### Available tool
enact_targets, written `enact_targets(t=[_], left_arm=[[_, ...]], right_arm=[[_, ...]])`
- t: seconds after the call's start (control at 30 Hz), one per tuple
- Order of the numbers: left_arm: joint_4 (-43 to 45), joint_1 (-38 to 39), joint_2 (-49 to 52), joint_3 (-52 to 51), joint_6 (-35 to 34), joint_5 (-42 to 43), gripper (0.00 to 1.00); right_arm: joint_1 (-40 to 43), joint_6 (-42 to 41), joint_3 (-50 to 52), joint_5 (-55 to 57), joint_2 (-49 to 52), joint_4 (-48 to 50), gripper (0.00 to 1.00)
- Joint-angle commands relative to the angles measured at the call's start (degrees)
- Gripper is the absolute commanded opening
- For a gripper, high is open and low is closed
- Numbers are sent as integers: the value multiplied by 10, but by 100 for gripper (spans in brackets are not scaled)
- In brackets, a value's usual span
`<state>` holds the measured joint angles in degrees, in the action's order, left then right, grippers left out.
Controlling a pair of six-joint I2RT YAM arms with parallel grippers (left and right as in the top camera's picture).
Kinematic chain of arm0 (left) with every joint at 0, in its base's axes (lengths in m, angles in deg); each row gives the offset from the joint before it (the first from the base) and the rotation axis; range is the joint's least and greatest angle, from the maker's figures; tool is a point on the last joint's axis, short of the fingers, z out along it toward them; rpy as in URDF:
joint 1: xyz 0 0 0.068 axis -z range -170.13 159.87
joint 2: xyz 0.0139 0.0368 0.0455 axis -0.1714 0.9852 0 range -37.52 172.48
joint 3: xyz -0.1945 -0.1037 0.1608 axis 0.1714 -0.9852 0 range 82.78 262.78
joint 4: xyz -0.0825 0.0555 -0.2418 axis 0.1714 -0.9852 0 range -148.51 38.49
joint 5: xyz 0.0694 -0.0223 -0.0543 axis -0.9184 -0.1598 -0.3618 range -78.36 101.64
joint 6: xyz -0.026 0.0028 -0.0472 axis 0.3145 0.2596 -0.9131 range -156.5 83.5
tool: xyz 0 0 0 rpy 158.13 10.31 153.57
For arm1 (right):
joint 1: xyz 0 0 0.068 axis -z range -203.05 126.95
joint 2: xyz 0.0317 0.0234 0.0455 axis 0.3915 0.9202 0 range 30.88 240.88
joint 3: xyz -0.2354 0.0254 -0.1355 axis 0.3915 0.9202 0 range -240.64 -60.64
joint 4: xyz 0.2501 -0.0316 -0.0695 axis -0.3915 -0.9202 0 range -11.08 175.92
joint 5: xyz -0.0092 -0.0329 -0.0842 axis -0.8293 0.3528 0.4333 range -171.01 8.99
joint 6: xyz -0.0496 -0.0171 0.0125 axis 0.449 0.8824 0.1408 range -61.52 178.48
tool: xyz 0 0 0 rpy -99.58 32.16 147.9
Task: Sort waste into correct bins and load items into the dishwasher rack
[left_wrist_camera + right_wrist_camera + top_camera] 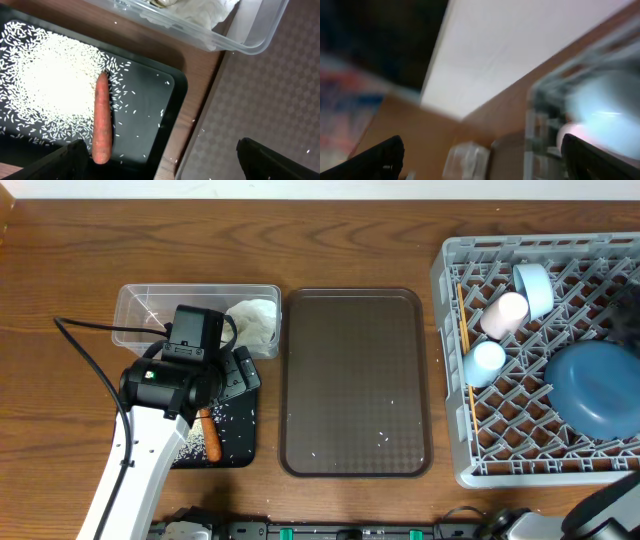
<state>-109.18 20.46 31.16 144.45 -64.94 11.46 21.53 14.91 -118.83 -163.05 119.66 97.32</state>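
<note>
My left gripper [160, 167] is open and empty, well above the right edge of the black tray [165, 120]. The tray holds a spread of white rice [45, 85] and an orange carrot [102, 120]. The overhead view shows the carrot [211, 438] at my left arm's side. The clear tub [130, 305] behind the tray holds a crumpled white tissue [255, 320]; the foil wrapper is hidden. The grey rack [450, 270] holds the white-and-blue bowl [533, 285], pink cup [503, 313], light-blue cup [487, 361], dark-blue dish [595, 385] and chopsticks [463, 330]. My right gripper [482, 160] is open and empty, raised off the table.
The brown serving tray [355, 380] lies between the black tray and the rack, with a few rice grains [382, 438] on it. A black cable [85, 345] runs from my left arm across the table. My right arm [600, 515] sits at the front right corner.
</note>
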Motion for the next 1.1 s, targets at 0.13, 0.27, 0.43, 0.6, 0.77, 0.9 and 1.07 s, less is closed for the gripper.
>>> enact_targets(t=[0.13, 0.27, 0.43, 0.6, 0.77, 0.9, 1.07], left_arm=[[-2, -3, -2, 4, 3, -3, 98], [-2, -3, -2, 4, 3, -3, 98], [-2, -3, -2, 4, 3, -3, 98], [-2, -3, -2, 4, 3, -3, 98], [-2, -3, -2, 4, 3, -3, 98], [-2, -3, -2, 4, 3, -3, 98], [-2, -3, -2, 4, 3, -3, 98]], right_arm=[[-182, -5, -10, 16, -2, 50, 99], [-270, -14, -12, 91, -2, 62, 99], [-352, 79, -18, 203, -2, -9, 99], [-416, 263, -73, 426, -2, -252, 99], [-485, 379, -163, 706, -2, -422, 99], [-518, 442, -228, 788, -2, -481, 99], [-529, 458, -276, 790, -4, -554, 99]])
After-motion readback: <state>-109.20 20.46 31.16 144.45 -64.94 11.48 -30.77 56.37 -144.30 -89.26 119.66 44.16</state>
